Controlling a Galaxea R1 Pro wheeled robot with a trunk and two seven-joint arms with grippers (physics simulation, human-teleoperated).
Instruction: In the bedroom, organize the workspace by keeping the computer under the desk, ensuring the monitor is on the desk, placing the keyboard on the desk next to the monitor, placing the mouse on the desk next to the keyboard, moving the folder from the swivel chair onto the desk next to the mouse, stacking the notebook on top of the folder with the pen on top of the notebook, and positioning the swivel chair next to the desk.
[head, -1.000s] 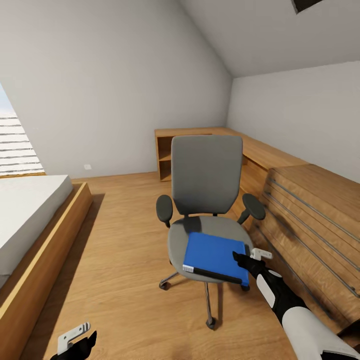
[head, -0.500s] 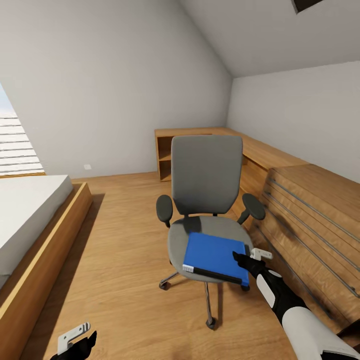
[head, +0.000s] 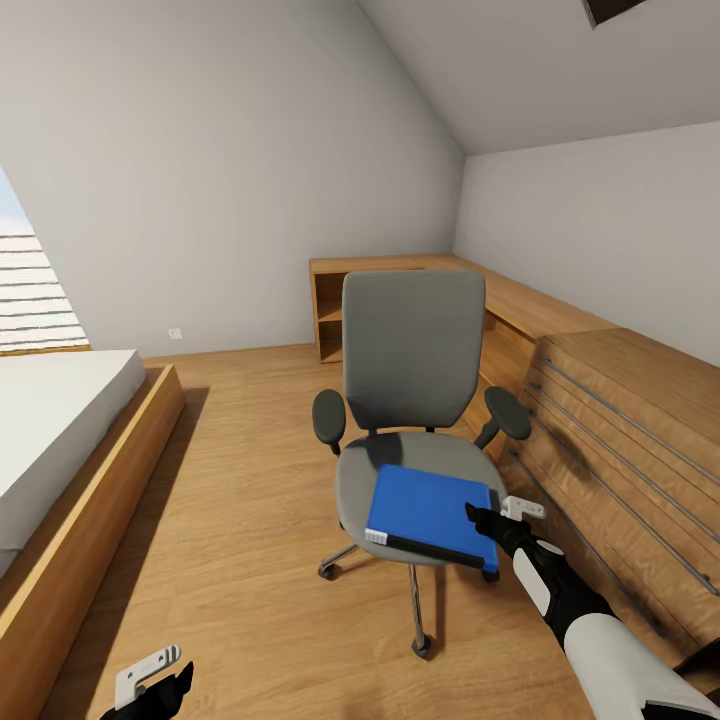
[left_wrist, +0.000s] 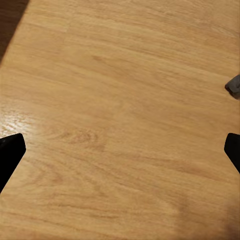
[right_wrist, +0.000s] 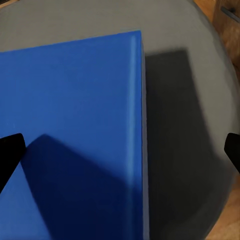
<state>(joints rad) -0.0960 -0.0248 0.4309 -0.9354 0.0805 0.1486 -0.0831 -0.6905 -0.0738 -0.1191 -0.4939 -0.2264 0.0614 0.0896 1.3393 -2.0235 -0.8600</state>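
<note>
Folder (right_wrist: 70, 135) lies on swivel chair (head: 410, 350); right fingers (right_wrist: 10, 150) spread above it, left fingers (left_wrist: 11, 150) spread over floor (left_wrist: 120, 100).

folder (head: 430, 513) lies on swivel chair (head: 415, 400) seat; bed (head: 60, 440) left, drawer unit (head: 620, 450) right.

Right arm (head: 600, 640): white forearm shell w/ black joint segments and a white oval patch near the wrist. Right end effector (head: 495, 520): black body, small light-grey bracket at 3 o'clock. Left end effector (head: 150, 685): black w/ light-grey bracket. Wrist cams show 2 black fingertips (right_wrist: 10, 155) each.
</note>
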